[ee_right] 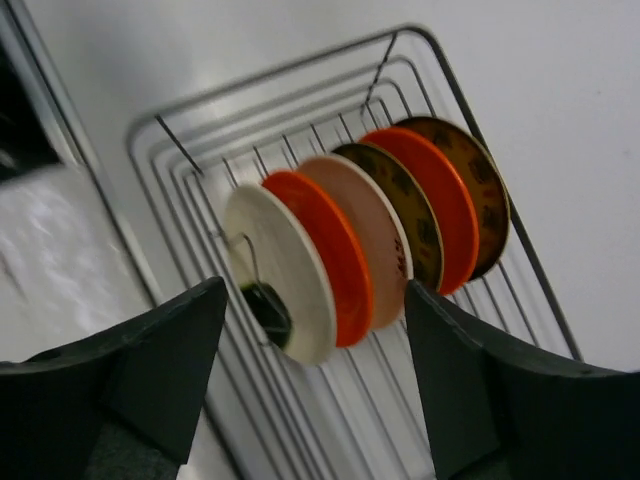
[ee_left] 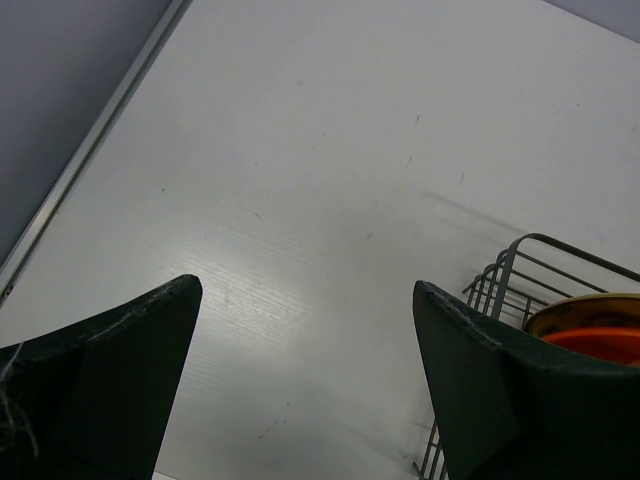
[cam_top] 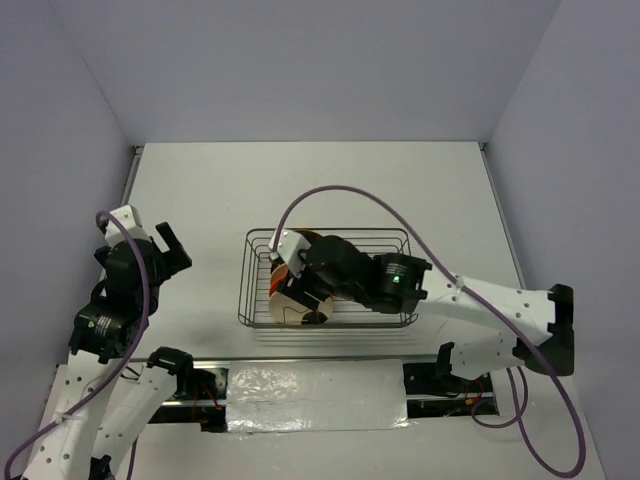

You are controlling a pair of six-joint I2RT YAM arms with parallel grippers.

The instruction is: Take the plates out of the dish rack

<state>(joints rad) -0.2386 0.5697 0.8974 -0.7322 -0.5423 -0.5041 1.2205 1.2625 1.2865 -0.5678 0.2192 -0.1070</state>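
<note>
The dark wire dish rack stands mid-table. Several small plates stand on edge in a row in its left part. In the right wrist view the row runs: cream plate, orange plate, beige plate, dark patterned plate, orange plate, brown patterned plate. My right gripper hangs open above the row's cream end, touching nothing; from above it covers the plates. My left gripper is open and empty left of the rack; the rack's corner shows beside it.
A shiny plastic sheet lies at the table's near edge between the arm bases. A metal rail runs along the table's left edge. White tabletop lies under the left gripper.
</note>
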